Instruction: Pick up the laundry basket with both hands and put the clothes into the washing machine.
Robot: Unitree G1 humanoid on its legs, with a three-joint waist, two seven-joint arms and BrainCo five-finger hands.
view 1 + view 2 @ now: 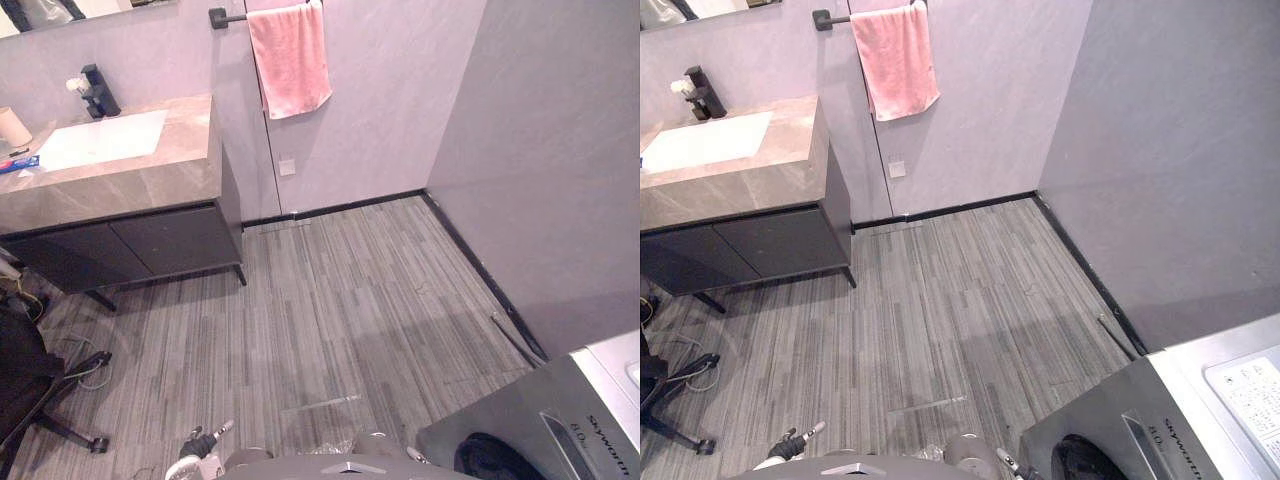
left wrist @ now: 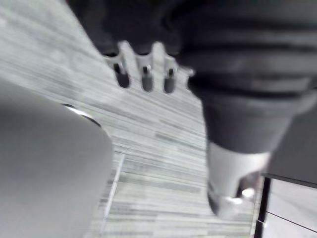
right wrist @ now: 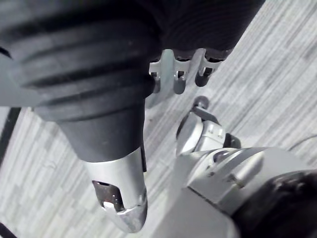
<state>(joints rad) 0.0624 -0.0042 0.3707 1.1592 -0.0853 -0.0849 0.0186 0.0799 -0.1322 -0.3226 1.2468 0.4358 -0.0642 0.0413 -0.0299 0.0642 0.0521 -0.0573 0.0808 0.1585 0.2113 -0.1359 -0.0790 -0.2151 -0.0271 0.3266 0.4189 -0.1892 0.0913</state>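
Left robot hand (image 2: 146, 78) and right robot hand (image 3: 179, 82) hung over the floor (image 1: 340, 300), fingers relaxed and open. Washing machine (image 1: 1160, 400) stood at the robot's right beside the wall (image 1: 1180, 180)

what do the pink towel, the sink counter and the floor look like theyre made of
Pink towel: soft, matte cloth, probably terry; it hangs limp with a fuzzy surface.
Counter: stone or a stone-look slab, brown-grey with pale veins, smooth with a slight sheen.
Floor: grey planks with a streaky wood-like grain, likely vinyl or laminate; seams show between the boards.
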